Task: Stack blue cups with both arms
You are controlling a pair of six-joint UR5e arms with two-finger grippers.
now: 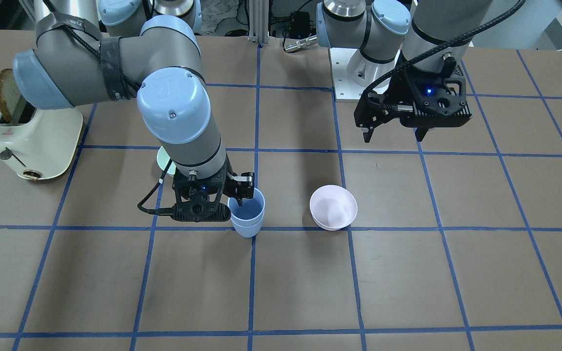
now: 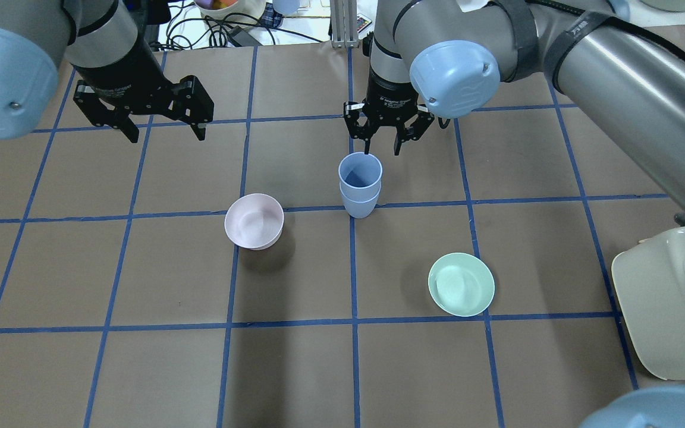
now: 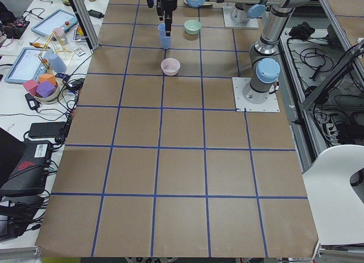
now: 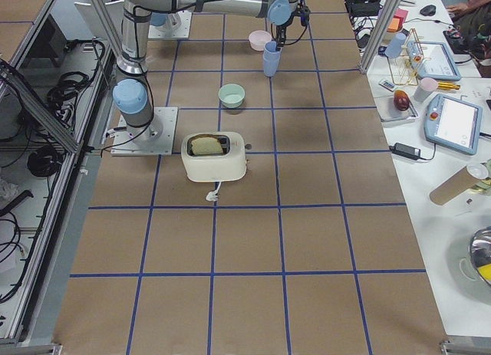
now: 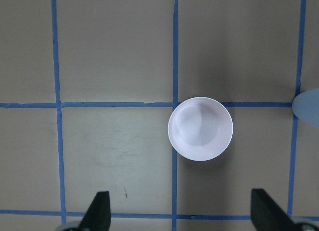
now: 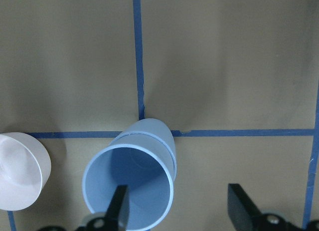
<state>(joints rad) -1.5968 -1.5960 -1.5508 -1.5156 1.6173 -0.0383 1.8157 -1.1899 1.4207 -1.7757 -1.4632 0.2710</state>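
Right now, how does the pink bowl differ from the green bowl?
The pink bowl is deeper, with taller walls; the green bowl looks shallower. The pink bowl stands on the robot's left of the stacked cups, the green bowl on their right, nearer the toaster. Both are upright and empty.

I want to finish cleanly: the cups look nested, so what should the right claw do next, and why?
Probably lift the right claw straight up. The blue cups sit nested and upright, the claw is open, and both fingers hang above the top cup's mouth, so a straight lift shouldn't tip them.
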